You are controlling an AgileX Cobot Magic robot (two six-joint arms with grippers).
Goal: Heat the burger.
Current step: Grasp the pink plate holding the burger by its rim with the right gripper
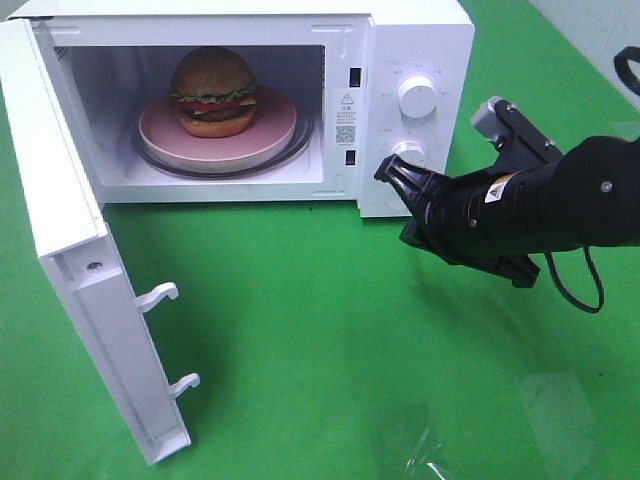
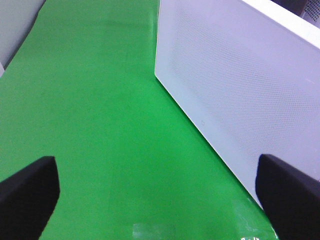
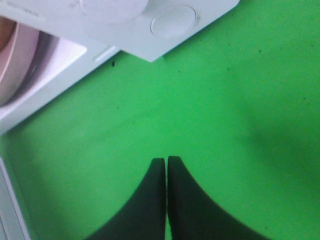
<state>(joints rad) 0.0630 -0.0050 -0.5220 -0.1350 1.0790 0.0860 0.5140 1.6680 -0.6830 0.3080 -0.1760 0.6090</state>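
The burger [image 1: 214, 90] sits on the pink plate [image 1: 160, 138] inside the microwave [image 1: 420, 30]. The door [image 1: 62, 230] hangs wide open, but I judge the step in hand to be turning the lower knob. My left gripper [image 2: 159, 192] has its fingers spread as wide as they go and holds nothing. Through its wrist camera I see the door's perforated outer face just beside one finger, and apart from it as far as I can tell. To shut the door later, I'd push with the flat of that finger against the outer panel near the free edge, away from the hinge. I'd follow the door's arc so the two latch hooks [image 1: 160, 294] meet their slots in the frame squarely. A push too near the hinge could shove the whole oven across the green mat [image 1: 300, 320]. My right gripper [image 1: 391, 172] is pinched fully together on nothing, with its tip close to the lower knob [image 1: 409, 153]; whether it touches I cannot tell. I'd open it to grip the knob and twist while the door is still open.
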